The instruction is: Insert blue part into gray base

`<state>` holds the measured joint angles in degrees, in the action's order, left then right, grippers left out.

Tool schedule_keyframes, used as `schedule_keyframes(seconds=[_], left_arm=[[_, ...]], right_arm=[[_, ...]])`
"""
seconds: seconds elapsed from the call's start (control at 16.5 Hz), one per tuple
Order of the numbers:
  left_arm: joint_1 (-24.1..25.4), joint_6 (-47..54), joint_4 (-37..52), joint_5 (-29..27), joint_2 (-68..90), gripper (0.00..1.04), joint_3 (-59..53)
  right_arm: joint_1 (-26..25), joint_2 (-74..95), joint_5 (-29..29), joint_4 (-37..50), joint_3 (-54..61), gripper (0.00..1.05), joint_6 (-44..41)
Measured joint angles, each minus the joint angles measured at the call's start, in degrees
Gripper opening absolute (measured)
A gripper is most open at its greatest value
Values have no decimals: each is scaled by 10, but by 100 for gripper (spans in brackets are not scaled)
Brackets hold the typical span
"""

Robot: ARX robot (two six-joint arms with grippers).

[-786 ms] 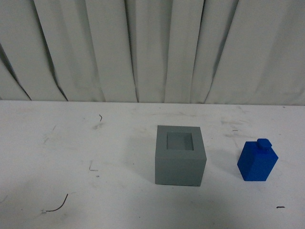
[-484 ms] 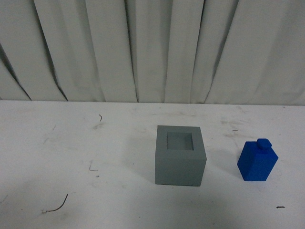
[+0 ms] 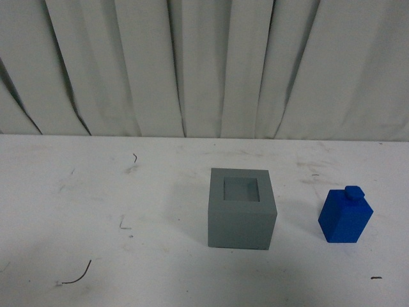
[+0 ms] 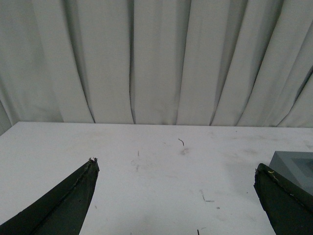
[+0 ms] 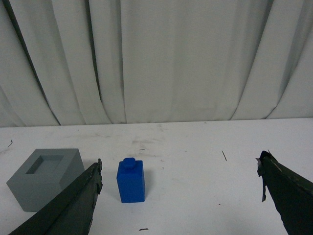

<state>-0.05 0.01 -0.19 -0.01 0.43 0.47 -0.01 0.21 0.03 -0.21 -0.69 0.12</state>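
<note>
The gray base (image 3: 242,208) stands on the white table near the middle, its square recess facing up. The blue part (image 3: 345,215) stands upright to its right, knob on top, a short gap away. Neither arm shows in the front view. In the right wrist view my right gripper (image 5: 180,164) is open; the blue part (image 5: 131,181) stands ahead of it, close to one finger, with the gray base (image 5: 45,178) beyond that finger. My left gripper (image 4: 175,166) is open over bare table, and a corner of the gray base (image 4: 293,164) shows behind one fingertip.
A white pleated curtain (image 3: 204,64) closes off the back of the table (image 3: 96,211). Small dark scuffs and a thin curved thread (image 3: 78,276) mark the table's left front.
</note>
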Motion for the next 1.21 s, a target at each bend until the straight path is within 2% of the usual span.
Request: schedule_keyframes(seconds=[0.36,0.42,0.67,0.85,0.97,1.21], left_arm=[[0,0,0,0,0,98,0],[0,0,0,0,0,98,0],[0,0,0,0,0,98,0],[0,0,0,0,0,98,0],[0,0,0,0,0,98,0],[0,0,0,0,0,98,0]], right_arm=[[0,0,0,0,0,98,0],[-9,17,-12,36,0,98,0],[-96,273,-87,292,-27,98,3],[-127,491,-108,486,-115,98,0],[-131,674,-121,560,-209,98,-29],[-139,919,-167,476,-418,98,-153]])
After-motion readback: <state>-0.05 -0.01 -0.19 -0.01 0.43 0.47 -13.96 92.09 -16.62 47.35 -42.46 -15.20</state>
